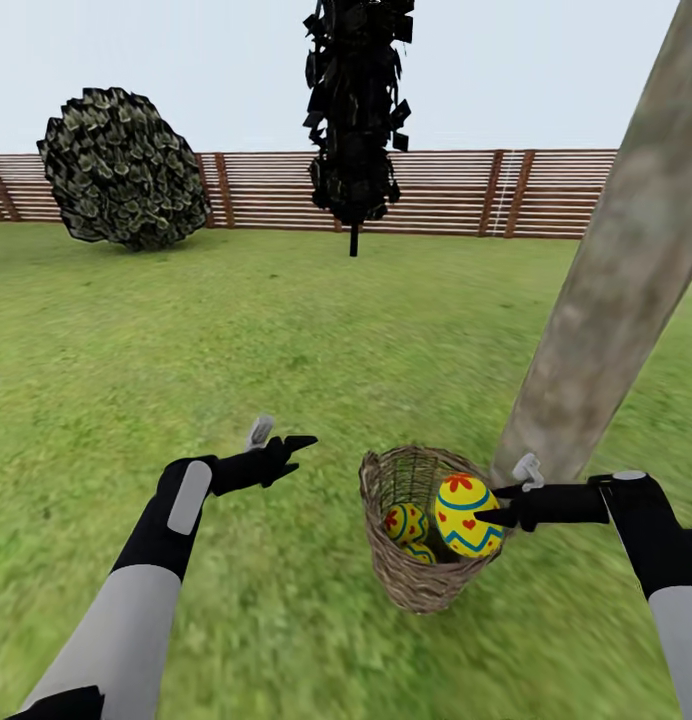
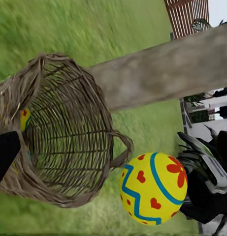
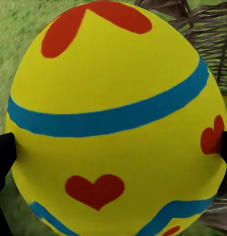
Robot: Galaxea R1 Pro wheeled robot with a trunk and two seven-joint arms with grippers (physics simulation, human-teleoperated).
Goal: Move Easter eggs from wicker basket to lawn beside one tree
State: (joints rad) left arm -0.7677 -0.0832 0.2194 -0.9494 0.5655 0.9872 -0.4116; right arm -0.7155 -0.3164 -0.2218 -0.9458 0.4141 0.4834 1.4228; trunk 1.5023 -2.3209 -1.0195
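The right end effector (image 1: 498, 516) is clenched on one egg (image 1: 467, 516), its dark fingers (image 3: 4, 157) pressed against opposite sides of the shell. The egg sits at the rim of the basket (image 1: 389, 570), on the side nearer the tree (image 1: 611, 290); in the left wrist view the egg (image 2: 152, 188) appears just outside the basket wall (image 2: 69, 147), clear of the grass.

The left end effector (image 1: 286, 447) hangs released over the lawn (image 1: 286, 330), fingers apart and holding nothing, well to the left of the basket.

Two more eggs lie inside the basket: one (image 1: 405, 522) plain to see, another (image 1: 419, 551) below it, mostly hidden, so the count of three is probable rather than sure.

The basket stands on the grass just beside the foot of the trunk. Behind are one fence (image 1: 436, 190), one round bush (image 1: 121, 168) and one black-leaved tree (image 1: 355, 110).
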